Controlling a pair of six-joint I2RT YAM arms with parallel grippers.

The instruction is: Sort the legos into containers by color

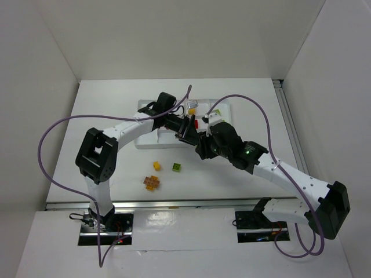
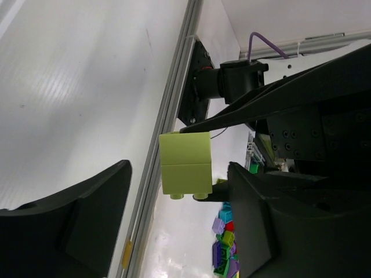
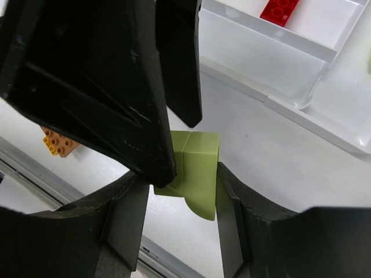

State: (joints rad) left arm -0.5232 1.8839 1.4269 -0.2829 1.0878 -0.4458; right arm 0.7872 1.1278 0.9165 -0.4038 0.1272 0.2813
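Observation:
Two pale green legos (image 3: 197,165) stuck together hang above the table, and my right gripper (image 3: 182,176) is shut on them. My left gripper (image 2: 178,167) is open and straddles the same pale green legos (image 2: 185,165), with a clear gap on its left side. In the top view both grippers meet just in front of the white tray (image 1: 145,142), the left gripper (image 1: 186,128) facing the right gripper (image 1: 203,145). A red lego (image 3: 279,8) lies in one tray compartment. On the table lie orange legos (image 1: 152,182) and a green lego (image 1: 176,168).
The tray's dividers and near wall (image 3: 261,69) stand just behind the held legos. Another orange lego (image 1: 156,165) sits near the green one. A heap of mixed bricks (image 2: 226,249) shows low in the left wrist view. Purple cables loop over both arms.

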